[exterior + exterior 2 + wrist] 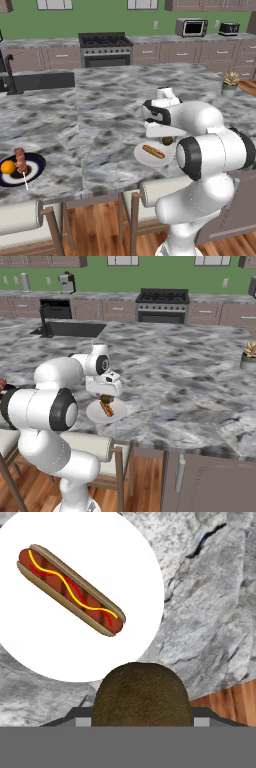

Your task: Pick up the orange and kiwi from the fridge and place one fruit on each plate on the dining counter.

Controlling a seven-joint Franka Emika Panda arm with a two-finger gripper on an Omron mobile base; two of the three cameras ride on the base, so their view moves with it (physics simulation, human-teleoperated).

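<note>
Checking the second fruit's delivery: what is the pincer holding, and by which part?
The kiwi, clamped across its sides in the pincer, above the white plate's edge.

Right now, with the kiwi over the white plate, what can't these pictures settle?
- Gripper fingertips: hand view, hidden behind the kiwi they hold.
- White plate: left base view, right side covered by the arm.
- Kiwi's height above the plate: unclear.
- Dark plate holding the orange: cut by the left edge.
</note>
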